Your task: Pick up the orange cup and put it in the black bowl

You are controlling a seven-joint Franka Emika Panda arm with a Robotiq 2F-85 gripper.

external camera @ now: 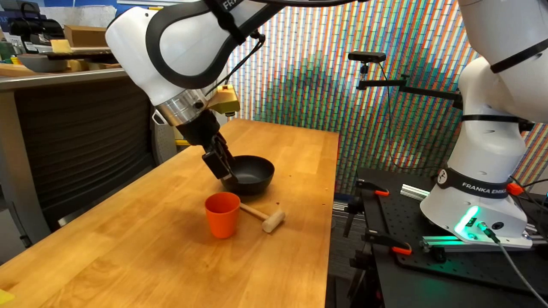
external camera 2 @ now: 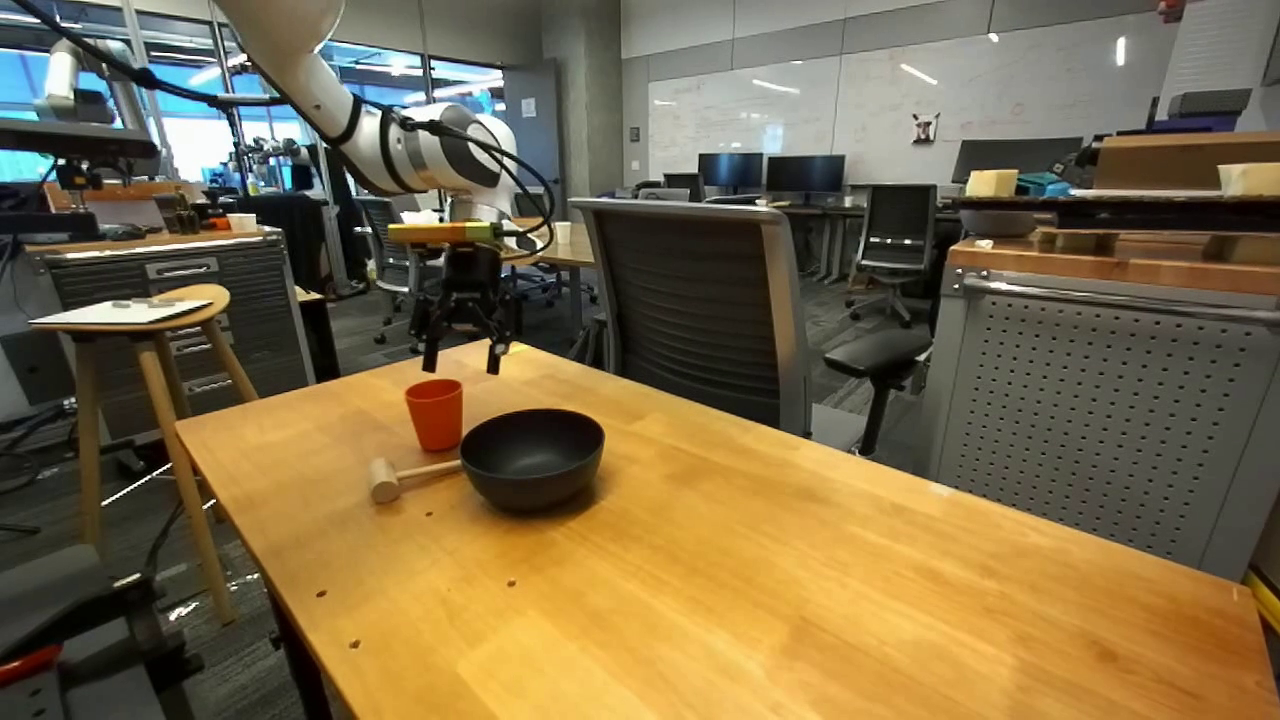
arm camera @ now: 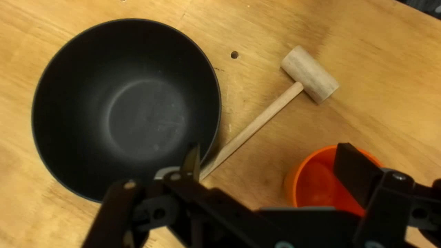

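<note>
Gripper (external camera 2: pixel 462 365) spread wide, partly hiding orange cup (arm camera: pixel 315 182) and black bowl (arm camera: pixel 148 117), wrist view

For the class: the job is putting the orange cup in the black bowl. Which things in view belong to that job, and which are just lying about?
For the job:
cup, upright on the table
bowl, apart from the cup
gripper, open

Just lying about:
mallet, on the table
stool
chair
</note>
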